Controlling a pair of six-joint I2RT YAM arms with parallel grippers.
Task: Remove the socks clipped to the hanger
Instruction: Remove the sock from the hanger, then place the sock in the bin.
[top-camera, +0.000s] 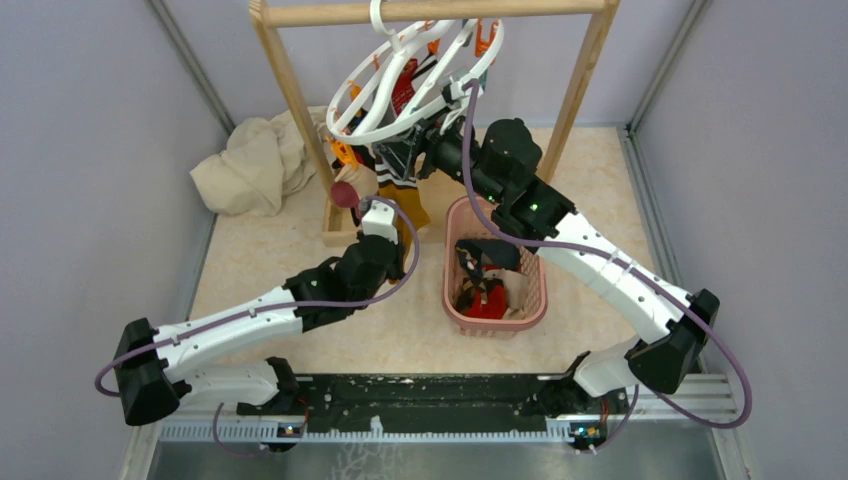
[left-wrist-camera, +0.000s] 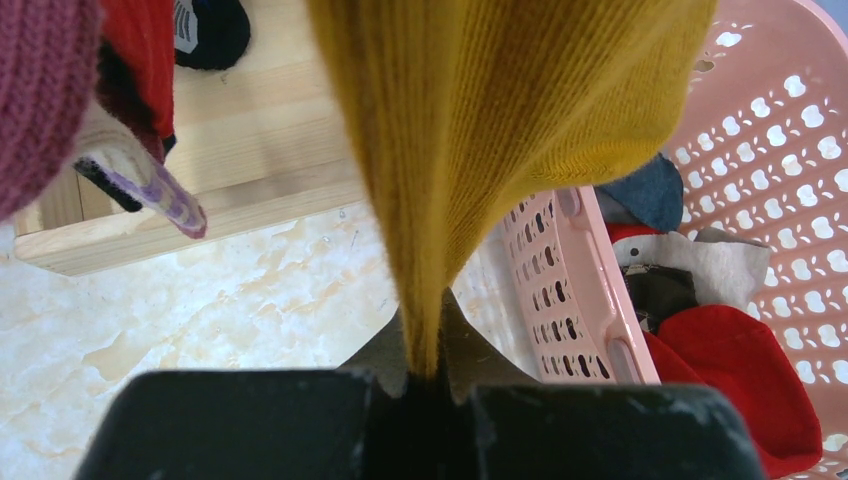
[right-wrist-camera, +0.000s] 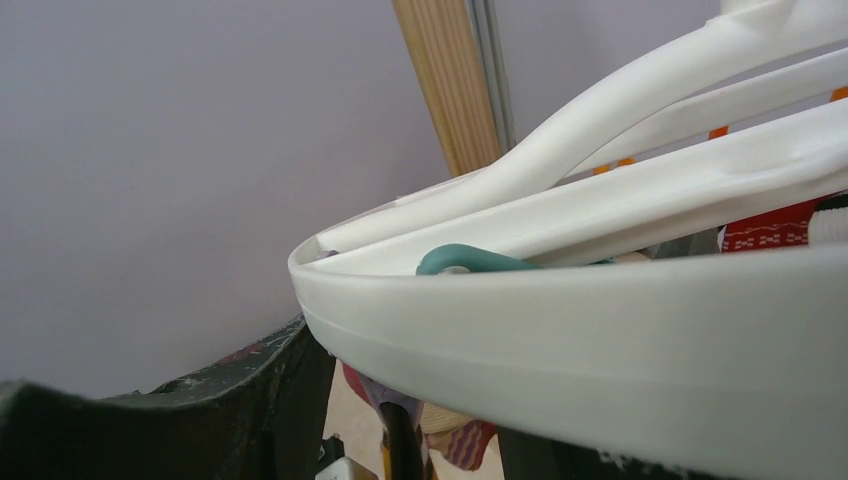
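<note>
Crossing the right jaws, the white plastic ring hanger (right-wrist-camera: 600, 330) hides whether they are open; left jaws pinch a mustard yellow sock (left-wrist-camera: 480, 130); the pink lattice basket (left-wrist-camera: 590, 270) holds a red sock (left-wrist-camera: 740, 370).

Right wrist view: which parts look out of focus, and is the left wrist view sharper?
Right wrist view: the round white plastic hanger ring, very near, is soft-edged; the wooden post behind shows clearer grain. Left wrist view: the mustard yellow knitted sock has crisp ribs, while the dark red knitted fabric in the corner is blurred.
</note>
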